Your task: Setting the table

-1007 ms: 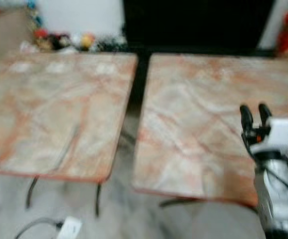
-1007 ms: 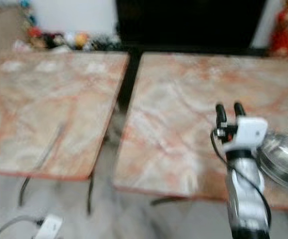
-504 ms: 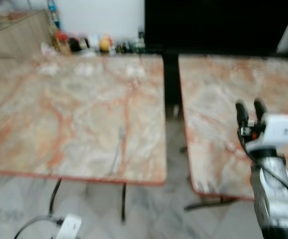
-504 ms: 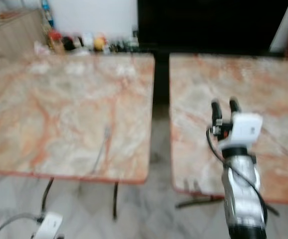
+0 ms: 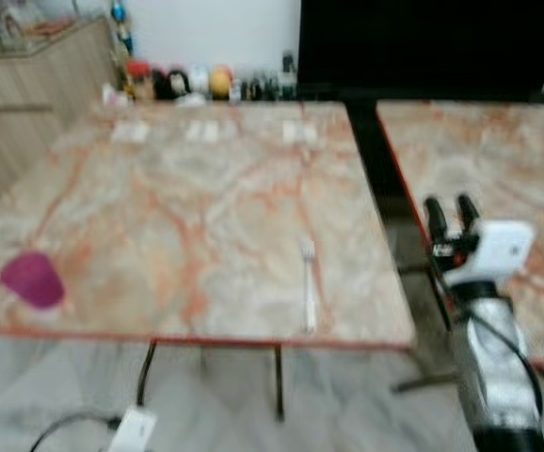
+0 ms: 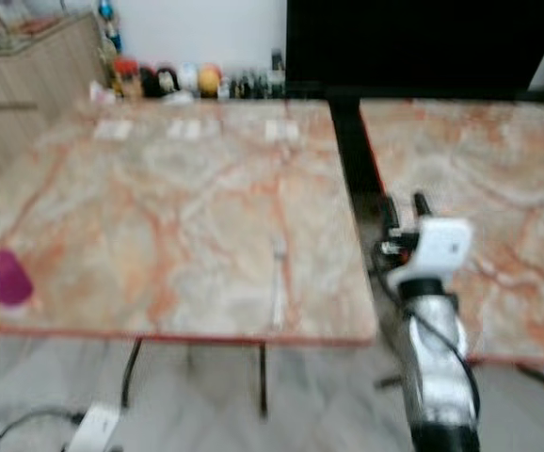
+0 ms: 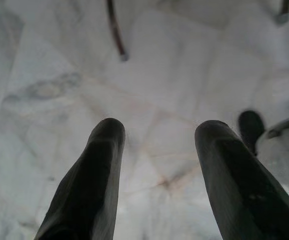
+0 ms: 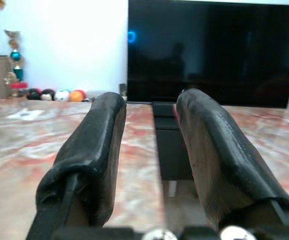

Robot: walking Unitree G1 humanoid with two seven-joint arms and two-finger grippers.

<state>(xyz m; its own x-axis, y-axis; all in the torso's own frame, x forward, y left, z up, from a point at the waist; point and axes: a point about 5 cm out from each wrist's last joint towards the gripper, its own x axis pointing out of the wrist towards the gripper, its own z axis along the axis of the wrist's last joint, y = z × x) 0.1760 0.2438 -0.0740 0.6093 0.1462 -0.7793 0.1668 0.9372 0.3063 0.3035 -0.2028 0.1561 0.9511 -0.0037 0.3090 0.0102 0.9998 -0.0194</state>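
View swung left over last second: left bench (image 5: 159,198) now centred, right bench (image 5: 498,160) cut at right edge; camera moved, not benches. Fork (image 5: 308,282) now clear near left bench's near right edge; purple cup (image 5: 32,280) newly in view at near left. Right gripper (image 5: 451,212) raised over gap, jaws released, empty. Left gripper (image 7: 157,150) hangs over floor, jaws released. Judgement: robot turning toward fork.

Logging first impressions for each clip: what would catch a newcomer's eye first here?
Two marble-patterned tables stand side by side with a dark gap between them, and a fork lies near the front edge of the left one. A purple cup sits at that table's front left corner. The right gripper is raised over the gap, fingers open and empty.
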